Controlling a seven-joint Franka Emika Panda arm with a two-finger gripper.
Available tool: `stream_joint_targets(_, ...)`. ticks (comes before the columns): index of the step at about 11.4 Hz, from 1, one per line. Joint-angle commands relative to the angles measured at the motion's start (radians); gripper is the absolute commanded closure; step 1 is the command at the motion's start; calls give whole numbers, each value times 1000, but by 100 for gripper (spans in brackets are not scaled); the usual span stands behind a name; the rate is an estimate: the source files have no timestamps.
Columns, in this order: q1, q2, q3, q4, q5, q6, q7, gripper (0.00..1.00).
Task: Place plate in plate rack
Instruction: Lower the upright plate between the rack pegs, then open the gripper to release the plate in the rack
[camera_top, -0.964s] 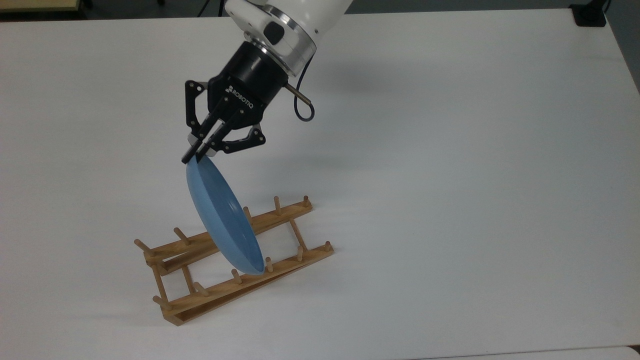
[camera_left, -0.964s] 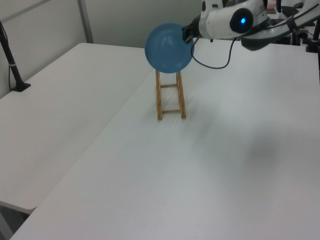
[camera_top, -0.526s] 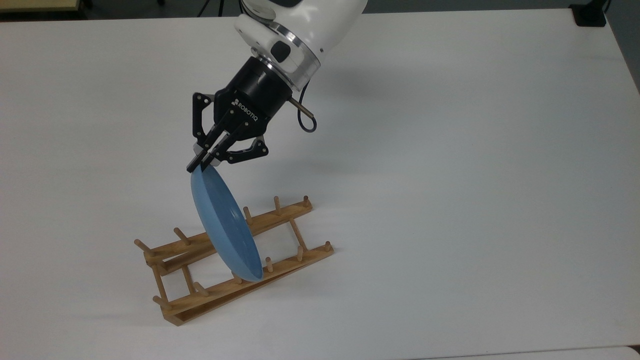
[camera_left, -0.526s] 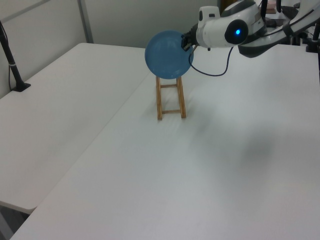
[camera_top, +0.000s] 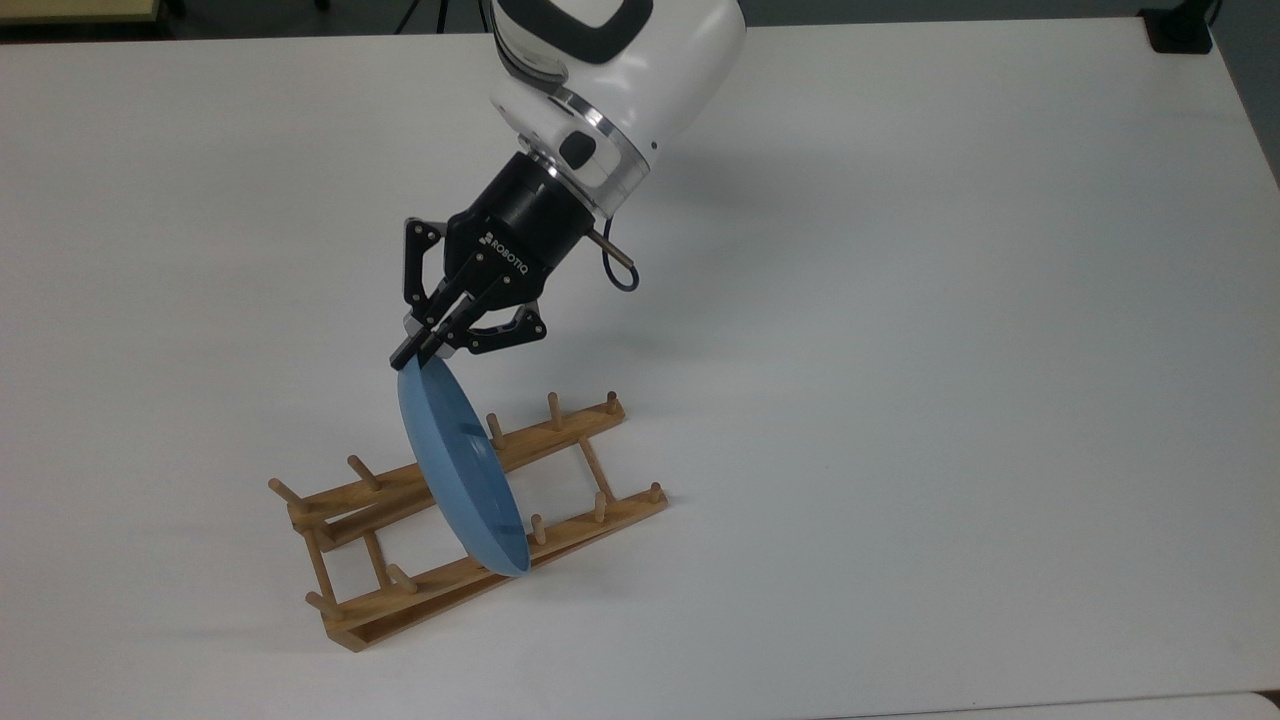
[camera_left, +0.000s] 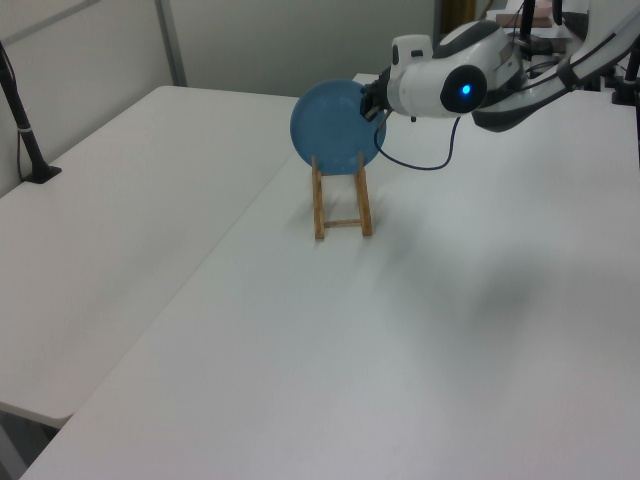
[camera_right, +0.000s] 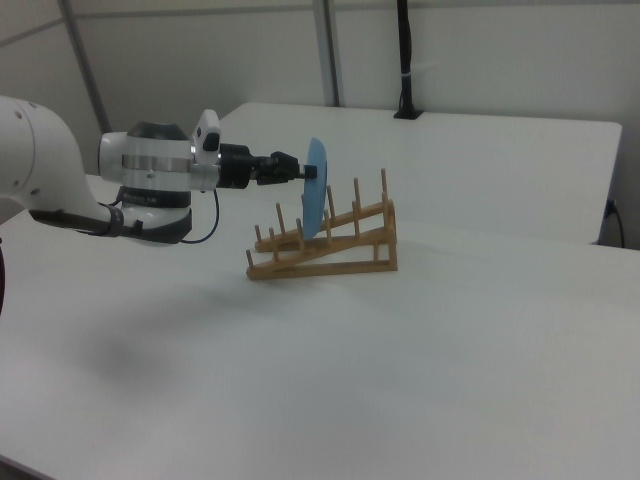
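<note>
Table: white top (camera_top: 900, 400), plain and matte.
Second table: white (camera_left: 120, 200), at 9 o'clock of the first in the left view, edges just beside each other.
Black post: upright (camera_right: 404, 60), clamped at 12 o'clock in the right view.
Wall panels: grey (camera_right: 200, 50).

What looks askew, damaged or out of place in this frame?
Nothing stands out. The gripper holds the plate by its upper rim, on edge, its lower edge down among the pegs of the plate rack, which looks intact on the table.
</note>
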Motion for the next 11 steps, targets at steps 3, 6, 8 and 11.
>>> stream_joint_targets(3,6,13,-2,18,-23,-28,54,28)
stream_joint_targets(6,6,1,0,19,-17,-28,104,0)
stream_joint_targets(8,5,-29,1,37,34,-23,120,0)
stream_joint_targets(11,6,-84,12,125,424,-28,37,0)
